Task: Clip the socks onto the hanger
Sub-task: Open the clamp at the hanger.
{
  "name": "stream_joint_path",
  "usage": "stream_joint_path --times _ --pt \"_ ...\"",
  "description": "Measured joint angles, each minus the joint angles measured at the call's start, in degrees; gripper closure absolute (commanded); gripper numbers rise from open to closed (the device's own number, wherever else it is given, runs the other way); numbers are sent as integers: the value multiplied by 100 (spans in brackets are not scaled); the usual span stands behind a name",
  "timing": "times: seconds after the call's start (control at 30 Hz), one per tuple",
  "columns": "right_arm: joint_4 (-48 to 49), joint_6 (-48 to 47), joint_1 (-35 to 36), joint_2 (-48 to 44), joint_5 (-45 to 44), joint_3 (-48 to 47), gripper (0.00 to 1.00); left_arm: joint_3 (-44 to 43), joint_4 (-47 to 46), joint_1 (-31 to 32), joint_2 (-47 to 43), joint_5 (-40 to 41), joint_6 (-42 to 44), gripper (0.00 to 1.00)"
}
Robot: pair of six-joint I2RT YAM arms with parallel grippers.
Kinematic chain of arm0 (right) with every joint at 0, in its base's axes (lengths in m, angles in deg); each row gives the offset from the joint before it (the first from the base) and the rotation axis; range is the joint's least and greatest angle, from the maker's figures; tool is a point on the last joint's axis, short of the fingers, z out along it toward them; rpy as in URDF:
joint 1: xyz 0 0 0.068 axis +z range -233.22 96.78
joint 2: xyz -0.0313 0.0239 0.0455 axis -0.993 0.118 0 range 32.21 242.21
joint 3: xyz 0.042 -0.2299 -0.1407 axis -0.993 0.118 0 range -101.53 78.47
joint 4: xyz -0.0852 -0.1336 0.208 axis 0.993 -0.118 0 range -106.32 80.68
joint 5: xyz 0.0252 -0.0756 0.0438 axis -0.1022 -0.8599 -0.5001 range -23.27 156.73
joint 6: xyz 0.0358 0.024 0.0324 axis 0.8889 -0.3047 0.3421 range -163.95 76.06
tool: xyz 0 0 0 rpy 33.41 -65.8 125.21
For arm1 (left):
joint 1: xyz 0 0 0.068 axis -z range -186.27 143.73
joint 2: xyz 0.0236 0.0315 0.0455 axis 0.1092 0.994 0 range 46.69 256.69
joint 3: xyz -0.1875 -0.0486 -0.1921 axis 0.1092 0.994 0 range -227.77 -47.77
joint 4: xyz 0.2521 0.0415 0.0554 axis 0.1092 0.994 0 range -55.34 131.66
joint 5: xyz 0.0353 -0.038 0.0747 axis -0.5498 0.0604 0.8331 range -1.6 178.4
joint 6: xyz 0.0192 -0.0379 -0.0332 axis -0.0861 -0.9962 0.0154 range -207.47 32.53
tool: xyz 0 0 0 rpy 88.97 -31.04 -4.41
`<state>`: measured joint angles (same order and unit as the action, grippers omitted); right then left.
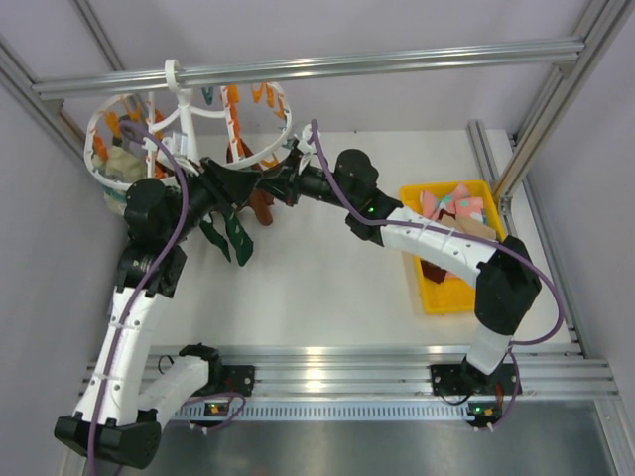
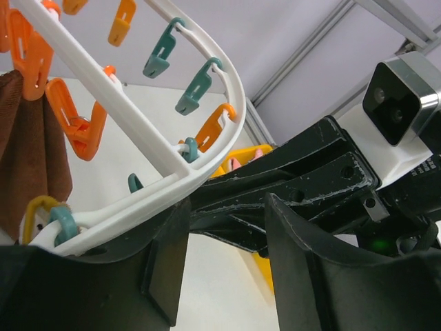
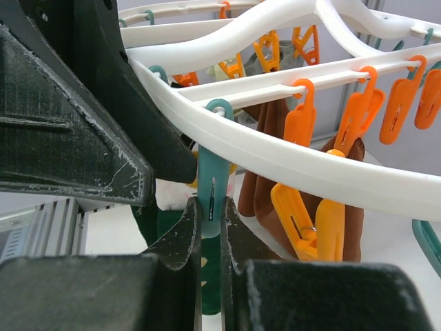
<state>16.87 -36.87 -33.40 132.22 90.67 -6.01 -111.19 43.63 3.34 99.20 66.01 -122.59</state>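
While the hanger [image 1: 184,117] hangs from the aluminium rail [image 1: 397,58] at far left, the right gripper [image 3: 210,231] is pinched tight on a teal clip [image 3: 210,189] under the ring's near rim. Left gripper [image 2: 224,269]: fingers spread apart, ring rim close above them. Dark green sock [image 1: 230,238] hangs just below that clip; maroon-brown sock [image 1: 261,206] clipped beside it; pink socks [image 1: 451,203] lie well apart in the yellow tray [image 1: 442,296]

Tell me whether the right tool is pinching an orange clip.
No, the right tool is closed on a teal plastic clip hanging from the round white plastic hanger.
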Motion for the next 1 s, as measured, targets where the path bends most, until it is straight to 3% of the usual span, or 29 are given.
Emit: stream_joint_path --times 0.4,1.0 --pt "-2 2 28 0 205 -7 100 -238 951 -20 -157 769 352 43" --pt "-13 50 26 0 286 -7 100 -240 1016 13 -26 1049 -195 41"
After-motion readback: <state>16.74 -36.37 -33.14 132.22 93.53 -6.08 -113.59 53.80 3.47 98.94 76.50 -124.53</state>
